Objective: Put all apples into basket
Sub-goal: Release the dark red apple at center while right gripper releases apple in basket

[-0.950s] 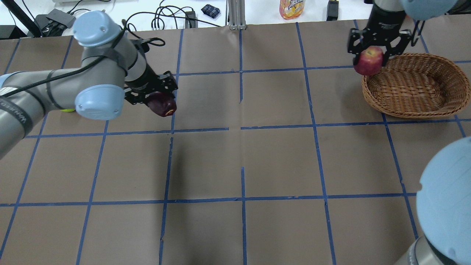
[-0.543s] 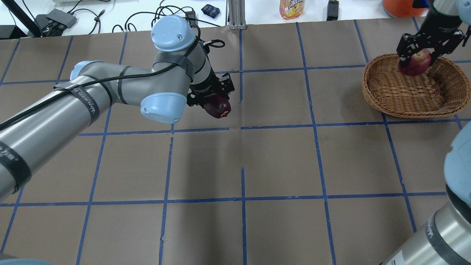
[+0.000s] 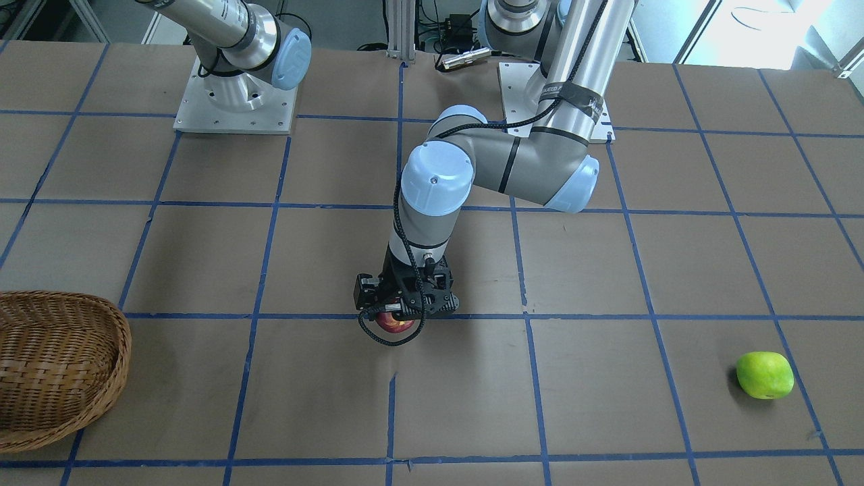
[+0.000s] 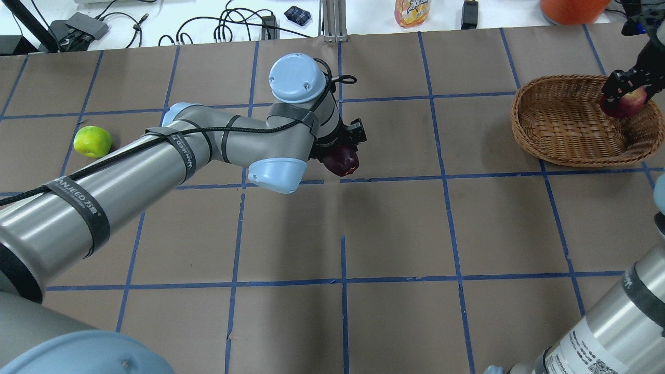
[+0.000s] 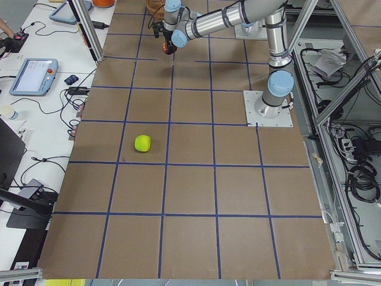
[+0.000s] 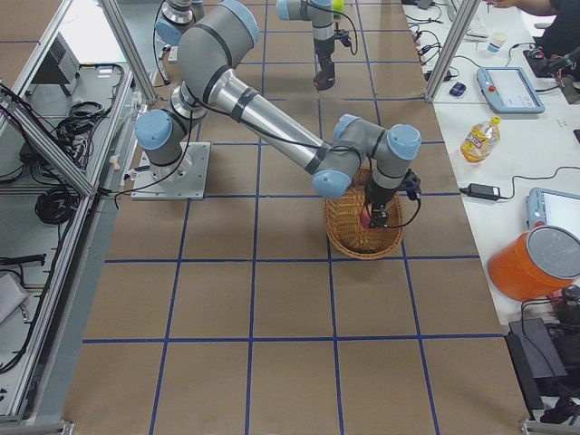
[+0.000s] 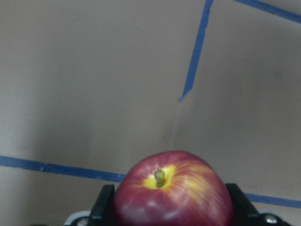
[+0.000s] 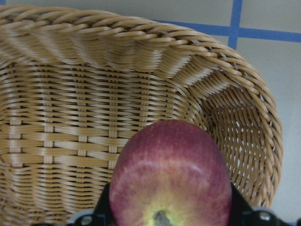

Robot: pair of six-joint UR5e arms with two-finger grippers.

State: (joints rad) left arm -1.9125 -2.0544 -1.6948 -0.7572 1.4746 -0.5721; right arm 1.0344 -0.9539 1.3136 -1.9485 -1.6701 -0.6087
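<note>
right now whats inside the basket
Only bare wicker shows inside the basket. The right gripper holds a red apple over one end; the patch of floor beneath that apple is covered.

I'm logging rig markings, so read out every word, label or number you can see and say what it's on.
"WANJEED", on the black band around the grey left arm; characters after it unclear.
Orange drink bottle behind the table: label too blurred.
White sticker on the grey right arm: print too small.
</note>
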